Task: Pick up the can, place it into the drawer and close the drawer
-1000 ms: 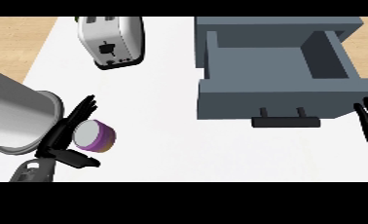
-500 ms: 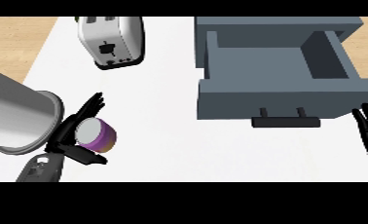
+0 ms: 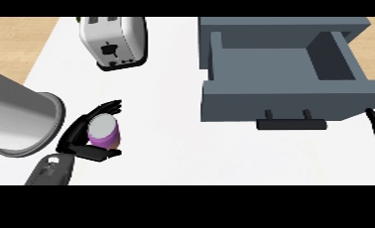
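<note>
The left hand (image 3: 82, 140) is curled round the purple can (image 3: 102, 132), fingers on its far side and thumb under its near side, so the can is clamped near the surface's (image 3: 168, 123) left edge, just beside a grey metal pot (image 3: 26, 118). The grey drawer (image 3: 282, 105) stands pulled open well to the right, its cavity bare, ready to take the can. A toaster (image 3: 113, 41) sits behind. Only a dark sliver of the right hand (image 3: 371, 120) shows at the right edge; I cannot tell its state.

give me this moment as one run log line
phase: grasp | left hand: curled round purple can on counter | drawer: open, holds nothing | right hand: barely visible at right edge
</note>
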